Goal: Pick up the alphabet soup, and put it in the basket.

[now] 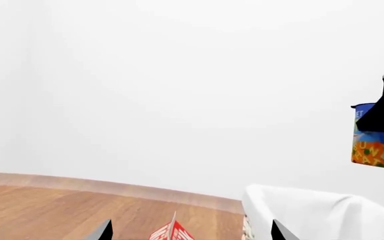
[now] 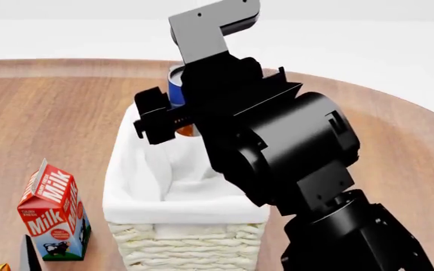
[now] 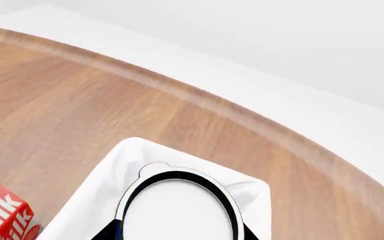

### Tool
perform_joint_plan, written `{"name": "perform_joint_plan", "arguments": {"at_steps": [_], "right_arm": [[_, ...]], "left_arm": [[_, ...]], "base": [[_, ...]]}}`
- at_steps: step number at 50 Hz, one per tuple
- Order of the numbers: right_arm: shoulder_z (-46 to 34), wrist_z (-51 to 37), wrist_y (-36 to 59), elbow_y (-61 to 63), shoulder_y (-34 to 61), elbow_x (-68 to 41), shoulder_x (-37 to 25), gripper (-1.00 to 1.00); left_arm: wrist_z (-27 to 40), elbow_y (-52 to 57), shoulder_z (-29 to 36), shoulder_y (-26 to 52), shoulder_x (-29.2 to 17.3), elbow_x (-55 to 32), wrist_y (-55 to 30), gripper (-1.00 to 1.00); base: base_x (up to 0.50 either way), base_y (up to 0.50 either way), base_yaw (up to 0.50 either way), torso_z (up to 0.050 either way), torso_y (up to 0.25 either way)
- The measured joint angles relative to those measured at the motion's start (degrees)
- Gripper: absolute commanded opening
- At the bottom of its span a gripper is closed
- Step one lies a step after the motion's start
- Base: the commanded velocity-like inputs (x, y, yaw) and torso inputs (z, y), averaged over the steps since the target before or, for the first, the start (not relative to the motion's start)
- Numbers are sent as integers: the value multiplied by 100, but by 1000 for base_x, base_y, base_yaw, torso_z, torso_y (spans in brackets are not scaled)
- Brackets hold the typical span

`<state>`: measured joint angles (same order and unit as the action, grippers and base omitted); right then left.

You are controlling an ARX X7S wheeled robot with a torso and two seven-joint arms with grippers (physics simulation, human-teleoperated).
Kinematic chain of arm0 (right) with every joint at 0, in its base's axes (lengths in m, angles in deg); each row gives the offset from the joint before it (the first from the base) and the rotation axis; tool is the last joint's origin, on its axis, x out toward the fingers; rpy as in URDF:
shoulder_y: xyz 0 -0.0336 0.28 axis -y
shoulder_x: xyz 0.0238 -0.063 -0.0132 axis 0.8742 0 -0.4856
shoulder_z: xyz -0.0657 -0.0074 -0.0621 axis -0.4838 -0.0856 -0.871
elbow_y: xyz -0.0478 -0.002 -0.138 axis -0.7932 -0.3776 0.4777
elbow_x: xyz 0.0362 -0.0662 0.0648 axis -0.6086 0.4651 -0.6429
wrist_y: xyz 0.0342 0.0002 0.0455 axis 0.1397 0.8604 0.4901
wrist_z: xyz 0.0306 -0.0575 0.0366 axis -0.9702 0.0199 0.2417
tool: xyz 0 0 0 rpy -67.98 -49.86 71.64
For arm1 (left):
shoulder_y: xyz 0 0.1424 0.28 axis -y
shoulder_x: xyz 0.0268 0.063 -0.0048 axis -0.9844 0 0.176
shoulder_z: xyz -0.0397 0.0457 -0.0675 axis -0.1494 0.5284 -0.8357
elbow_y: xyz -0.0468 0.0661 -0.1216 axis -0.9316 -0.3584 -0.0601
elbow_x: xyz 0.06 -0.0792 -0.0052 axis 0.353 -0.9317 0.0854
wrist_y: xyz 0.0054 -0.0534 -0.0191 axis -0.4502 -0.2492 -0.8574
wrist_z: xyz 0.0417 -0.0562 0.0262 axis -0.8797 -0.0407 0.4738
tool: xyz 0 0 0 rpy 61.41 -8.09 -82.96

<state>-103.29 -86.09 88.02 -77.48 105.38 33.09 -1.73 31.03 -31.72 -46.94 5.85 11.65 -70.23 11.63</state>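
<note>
Head view: right gripper (image 2: 173, 116) clamped on alphabet soup (image 2: 176, 84), hanging over basket (image 2: 138, 200) near the table's far edge. Rigid, slick, probably hefty; best pinched mid-label. Left claw unclear.

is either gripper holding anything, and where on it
The right gripper holds the soup can by its sides, above the basket. The left gripper holds nothing.

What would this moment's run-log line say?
phase: carry | right gripper: shut on alphabet soup, above basket | left gripper: open, idle | soup not yet released
</note>
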Motion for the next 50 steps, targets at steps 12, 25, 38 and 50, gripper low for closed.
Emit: {"name": "perform_joint_plan", "arguments": {"at_steps": [12, 25, 38, 50], "right_arm": [[-82, 86, -240, -387, 102, 52, 117, -100], [-175, 114, -378, -590, 147, 64, 191, -100], [-277, 183, -592, -909, 193, 111, 273, -100], [-368, 257, -817, -1310, 313, 152, 372, -100]], "left_arm": [[12, -8, 11, 19, -7, -1, -7, 100], [23, 6, 21, 13, -18, -2, 12, 100], [28, 5, 50, 16, -18, 15, 17, 100], [19, -13, 97, 33, -11, 39, 16, 100]], "base": [[0, 0, 0, 0, 1], [0, 0, 0, 1, 1], [0, 0, 0, 0, 0], [0, 0, 0, 0, 1]]}}
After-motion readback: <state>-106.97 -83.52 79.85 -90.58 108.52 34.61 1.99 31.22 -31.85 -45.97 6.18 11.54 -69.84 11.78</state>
